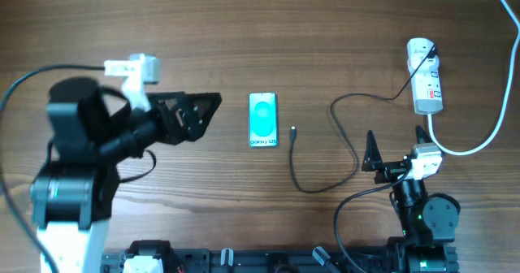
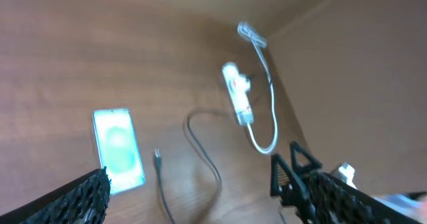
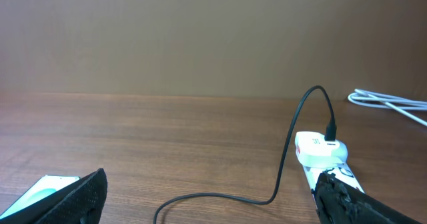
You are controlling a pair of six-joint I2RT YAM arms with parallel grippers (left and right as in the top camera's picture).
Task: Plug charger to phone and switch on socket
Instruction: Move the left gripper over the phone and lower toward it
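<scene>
The phone (image 1: 262, 120) lies flat mid-table with its cyan screen up. The charger, a thin black cable (image 1: 351, 147), runs from a black plug in the white socket (image 1: 426, 82) at the right and loops round. Its free tip (image 1: 293, 131) lies just right of the phone, apart from it. My left gripper (image 1: 207, 117) is open and empty, left of the phone and pointing at it. My right gripper (image 1: 395, 139) is open and empty, below the socket. The left wrist view shows the phone (image 2: 119, 149), cable tip (image 2: 157, 159) and socket (image 2: 237, 94). The right wrist view shows the socket (image 3: 323, 151) and cable (image 3: 280, 177).
A thick white cord (image 1: 479, 143) curves from the socket's near end off to the far right corner. It also shows in the left wrist view (image 2: 265, 117) and the right wrist view (image 3: 390, 101). The table is brown wood.
</scene>
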